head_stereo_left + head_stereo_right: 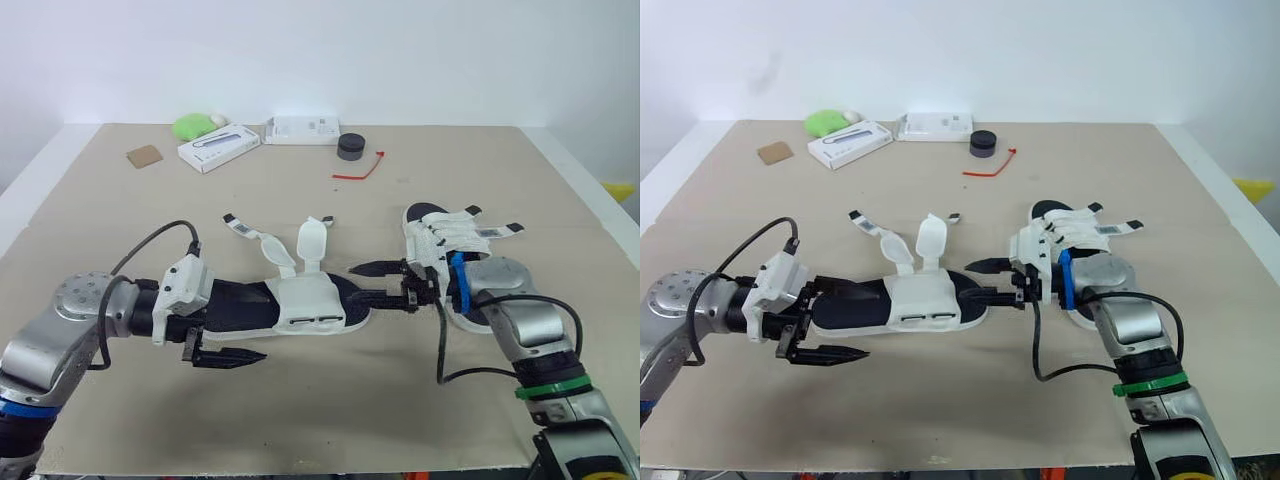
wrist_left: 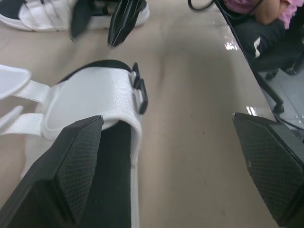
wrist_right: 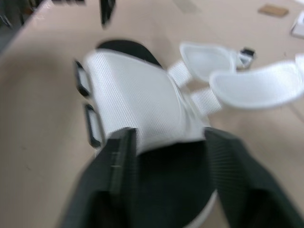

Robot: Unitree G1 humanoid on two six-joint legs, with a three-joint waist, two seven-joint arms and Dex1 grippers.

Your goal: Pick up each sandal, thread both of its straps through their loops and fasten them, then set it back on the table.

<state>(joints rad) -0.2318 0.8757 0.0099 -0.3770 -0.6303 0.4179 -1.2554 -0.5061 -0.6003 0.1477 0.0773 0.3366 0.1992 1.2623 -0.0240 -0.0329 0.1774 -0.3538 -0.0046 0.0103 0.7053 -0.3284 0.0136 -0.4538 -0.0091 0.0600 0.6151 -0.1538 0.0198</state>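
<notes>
Both apart: left gripper (image 1: 232, 328) and right gripper (image 1: 360, 284) flank open sandal (image 1: 305, 305); strapped sandal (image 1: 450, 232) beside.

One sandal (image 1: 300, 305) in the middle, other sandal (image 1: 445, 240) to its right, boxes (image 1: 218, 146) behind them

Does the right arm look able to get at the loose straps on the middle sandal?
Probably yes. The right gripper sits open at the toe of the middle sandal, and the two loose straps stick up on its far side with nothing lying over them.
</notes>
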